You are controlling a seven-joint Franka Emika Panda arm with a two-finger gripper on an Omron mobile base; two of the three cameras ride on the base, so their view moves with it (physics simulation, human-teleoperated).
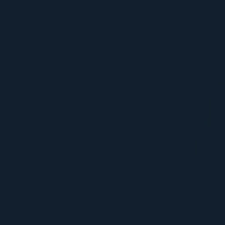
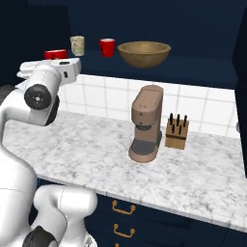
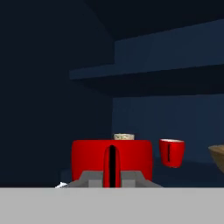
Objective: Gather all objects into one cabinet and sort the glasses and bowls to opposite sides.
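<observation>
Inside the open navy cabinet [image 2: 202,67], on its bottom board, sit all four items in a row. From the right base cam, L to R: a red cup [image 2: 56,54] at the far left, partly hidden behind the arm's white wrist; the beige mottled cup [image 2: 77,45] set a bit further back; a 2nd red cup [image 2: 108,47]; then the wide wooden bowl [image 2: 144,52] at the right. Cups upright, bowl upright; can't see anything inside any of them.

In the hand cam, the near red cup [image 3: 112,161] is close up w/ the gripper [image 3: 112,177] right at its wall. Jaws are together, clamped on that cup's rim wall, its handle showing as a dark strip against the red. Beige cup [image 3: 124,137] peeks over its rim from behind. 2nd red cup [image 3: 171,152] stands apart to the right, clear gap between. Bowl edge [image 3: 218,156] shows at far right.

The inner shelf [image 3: 148,72] hangs well above the cups, so headroom is ok. Cabinet's left wall is near the held cup, so little side room there. Open board between 2nd red cup and bowl is narrow.

Below, the marble counter [image 2: 87,154] carries a brown coffee machine [image 2: 146,123] and a knife block [image 2: 176,131], just beside each other.
</observation>
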